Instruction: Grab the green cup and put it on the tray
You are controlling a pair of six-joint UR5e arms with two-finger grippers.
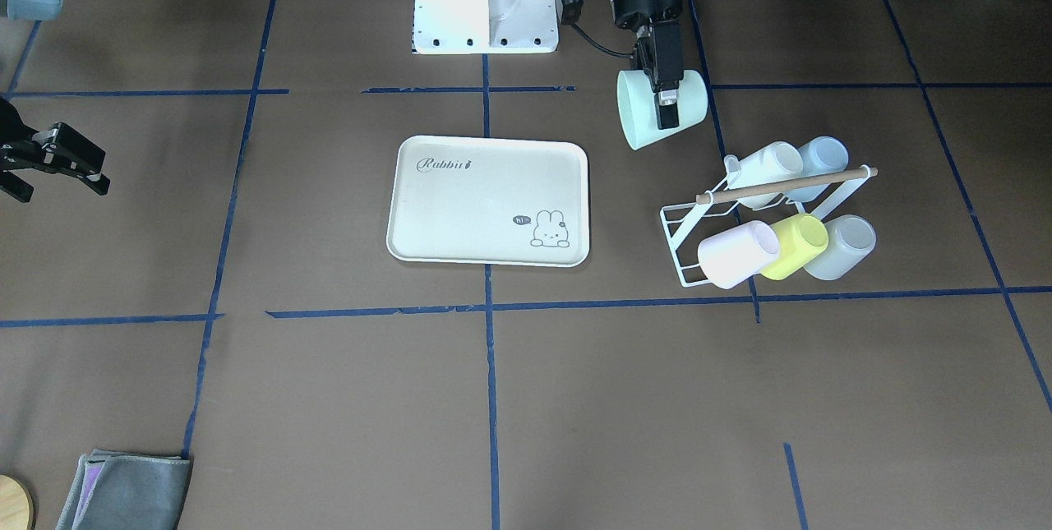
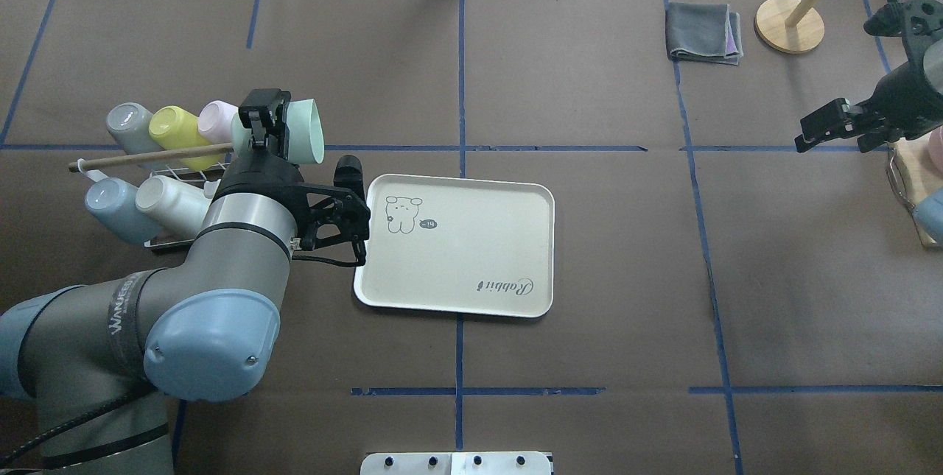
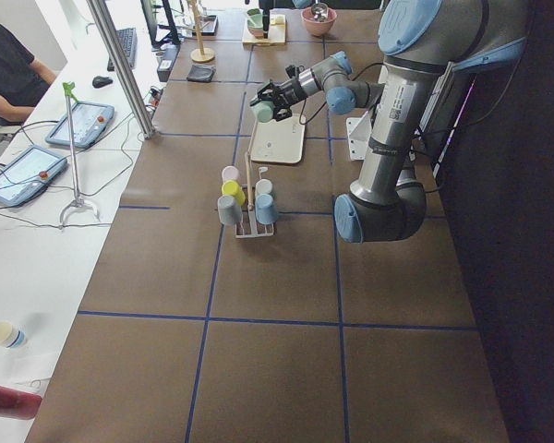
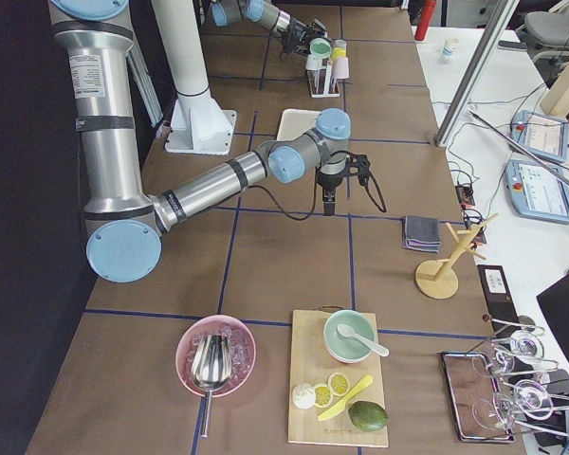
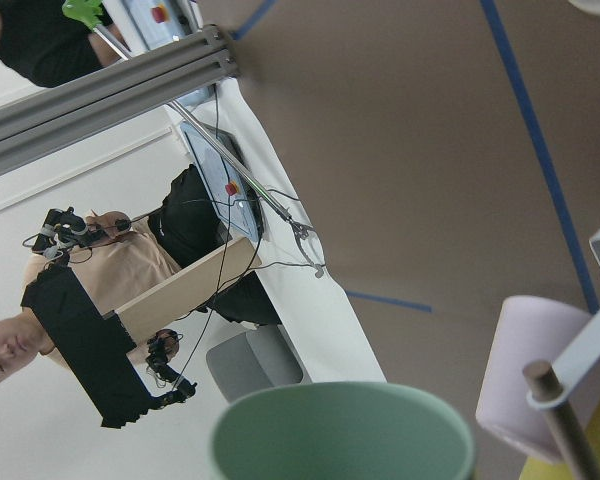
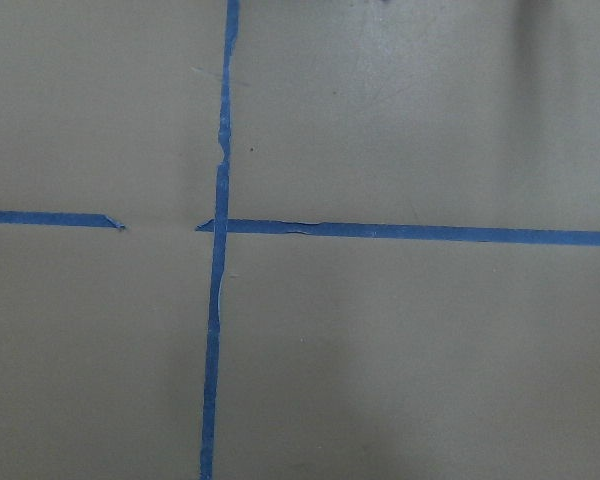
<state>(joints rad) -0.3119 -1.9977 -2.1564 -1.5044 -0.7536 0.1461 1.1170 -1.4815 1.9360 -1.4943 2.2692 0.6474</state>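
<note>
One green cup hangs sideways, clamped in the left gripper — seemingly mid-carry; next it likely needs swinging over the tray, righting and release — the right gripper gapes empty.

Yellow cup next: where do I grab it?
Grip the yellow cup by its outer end, from the side of the rack away from the robot. It tilts out there; the pink cup and grey cup crowd its flanks, so probably pinch top-to-bottom.
</note>
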